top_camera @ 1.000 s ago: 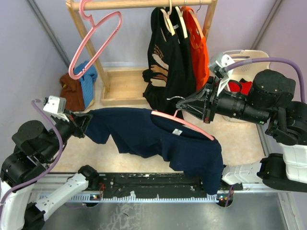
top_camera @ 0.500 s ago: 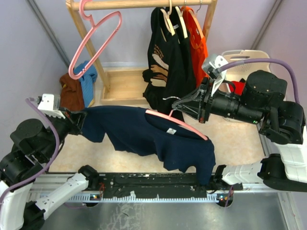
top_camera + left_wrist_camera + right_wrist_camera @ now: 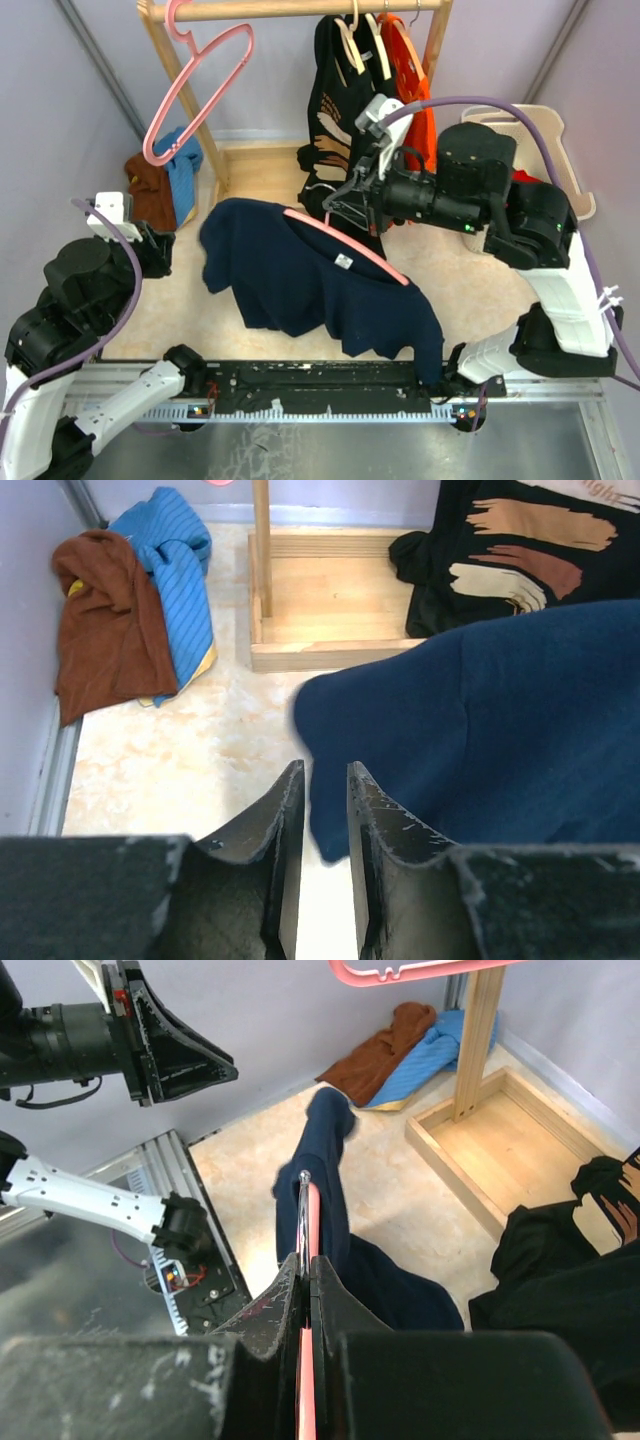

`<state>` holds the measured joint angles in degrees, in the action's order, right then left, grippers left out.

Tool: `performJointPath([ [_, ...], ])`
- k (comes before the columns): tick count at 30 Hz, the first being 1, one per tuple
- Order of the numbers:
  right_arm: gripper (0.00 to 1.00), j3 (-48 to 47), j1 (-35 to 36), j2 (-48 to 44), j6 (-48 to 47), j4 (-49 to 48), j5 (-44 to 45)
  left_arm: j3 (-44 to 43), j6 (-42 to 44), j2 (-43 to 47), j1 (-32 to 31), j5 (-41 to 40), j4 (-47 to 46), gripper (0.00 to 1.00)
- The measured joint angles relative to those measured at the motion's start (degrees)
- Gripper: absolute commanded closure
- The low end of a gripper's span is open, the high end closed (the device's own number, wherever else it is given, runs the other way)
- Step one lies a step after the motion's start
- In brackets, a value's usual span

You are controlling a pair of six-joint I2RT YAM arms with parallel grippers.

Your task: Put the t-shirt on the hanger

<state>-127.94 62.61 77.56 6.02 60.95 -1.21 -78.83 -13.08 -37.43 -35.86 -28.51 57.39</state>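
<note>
Right jaws are pinching the pink hanger (image 3: 345, 245) up by its wire hook; the navy t-shirt (image 3: 290, 285) hangs off that hanger in the air over the desk (image 3: 180, 310), with its low corner down at the near edge; left jaws sit a bit apart with nothing in them, the shirt's sleeve just past their tips; wooden clothes rack (image 3: 255, 180) stands behind.

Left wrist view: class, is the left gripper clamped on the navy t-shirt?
No: the left gripper is open with nothing between its fingers; the t-shirt hangs beyond them.
</note>
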Motion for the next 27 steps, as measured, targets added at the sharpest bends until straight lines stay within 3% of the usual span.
performJointPath([
  [5,1.00,-3.61,0.00,4.15,-0.87,1.92,0.66,-1.05,1.77,-1.84,0.02,-0.70,0.98,0.58],
  [8,1.00,-4.52,0.00,5.84,-1.46,2.62,0.48,-3.41,4.76,-3.23,0.02,3.50,0.33,0.50],
  [19,1.00,-4.52,0.00,7.23,-2.97,4.02,-8.87,-14.71,15.47,-10.99,0.02,44.96,-7.58,0.41],
  [27,1.00,-4.44,0.00,7.19,-3.04,4.39,-17.29,-18.40,19.26,-19.02,0.02,65.57,-7.67,0.36],
])
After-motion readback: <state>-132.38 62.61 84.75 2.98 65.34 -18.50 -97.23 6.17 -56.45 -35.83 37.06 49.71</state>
